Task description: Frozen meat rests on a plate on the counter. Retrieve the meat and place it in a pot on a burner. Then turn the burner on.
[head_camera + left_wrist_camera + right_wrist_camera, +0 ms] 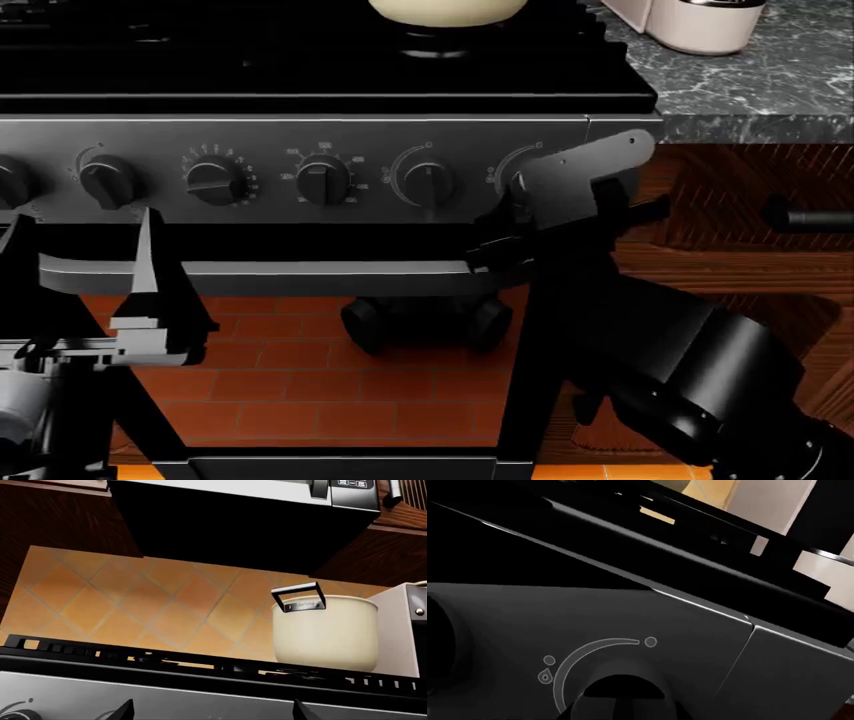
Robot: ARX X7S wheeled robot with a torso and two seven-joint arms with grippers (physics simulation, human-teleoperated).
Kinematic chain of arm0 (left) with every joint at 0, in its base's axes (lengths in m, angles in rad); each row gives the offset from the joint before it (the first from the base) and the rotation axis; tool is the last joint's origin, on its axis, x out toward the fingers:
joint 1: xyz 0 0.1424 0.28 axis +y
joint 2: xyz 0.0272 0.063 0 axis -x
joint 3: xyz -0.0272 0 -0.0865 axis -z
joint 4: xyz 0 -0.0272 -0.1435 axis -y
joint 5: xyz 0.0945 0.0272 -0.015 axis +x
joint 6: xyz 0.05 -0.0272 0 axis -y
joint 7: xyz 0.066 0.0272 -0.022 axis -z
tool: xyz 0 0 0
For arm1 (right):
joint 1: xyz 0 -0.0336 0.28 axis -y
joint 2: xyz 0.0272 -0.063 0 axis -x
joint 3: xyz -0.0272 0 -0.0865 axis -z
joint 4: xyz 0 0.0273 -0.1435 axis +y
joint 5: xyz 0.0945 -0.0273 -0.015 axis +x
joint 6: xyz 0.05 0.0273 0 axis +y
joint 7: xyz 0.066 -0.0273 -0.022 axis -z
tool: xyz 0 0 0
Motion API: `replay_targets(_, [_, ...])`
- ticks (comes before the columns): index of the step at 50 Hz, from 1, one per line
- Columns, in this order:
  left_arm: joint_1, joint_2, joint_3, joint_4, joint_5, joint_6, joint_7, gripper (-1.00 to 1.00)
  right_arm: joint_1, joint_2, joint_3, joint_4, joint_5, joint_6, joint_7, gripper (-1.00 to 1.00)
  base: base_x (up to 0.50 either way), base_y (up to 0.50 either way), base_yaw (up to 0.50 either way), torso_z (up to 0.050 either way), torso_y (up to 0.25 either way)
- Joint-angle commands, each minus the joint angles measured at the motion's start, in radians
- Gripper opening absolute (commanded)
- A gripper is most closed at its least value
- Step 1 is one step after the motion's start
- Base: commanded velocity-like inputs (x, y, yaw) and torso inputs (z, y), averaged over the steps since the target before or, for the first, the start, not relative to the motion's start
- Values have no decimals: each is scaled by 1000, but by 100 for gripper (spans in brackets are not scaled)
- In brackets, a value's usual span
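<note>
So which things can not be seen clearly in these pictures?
- Meat: in no view. The pot's inside is hidden by its own wall in the left wrist view, and the head view's top edge cuts it off.
- Right hand: its fingers are hidden behind its own body in the head view.
- Rightmost knob: cut off by the right wrist view's edge.
- Flame: none visible; the grates hide the burner.

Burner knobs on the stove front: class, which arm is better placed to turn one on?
Probably the right. Its end effector is at the rightmost knob, which shows at the bottom of its wrist view. The left end effector hangs lower, away from the knobs.
</note>
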Motion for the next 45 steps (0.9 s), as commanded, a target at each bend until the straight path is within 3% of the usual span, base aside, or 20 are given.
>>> replay_targets(1, [2,4,-2,-3,-1,-2,5,100,5,0,-64,9,60,-4,-59,-100,11,0,0,0,0])
replay_targets(30, [3,16,-8,-18,-3,-8,17,100,32,15,-160,3,4,7,-119,-100,4,1,4,0,-4])
replay_targets(45, [5,20,-10,-21,-11,-8,26,100,21,12,-118,-2,36,9,-87,-100,3,1,3,0,-3])
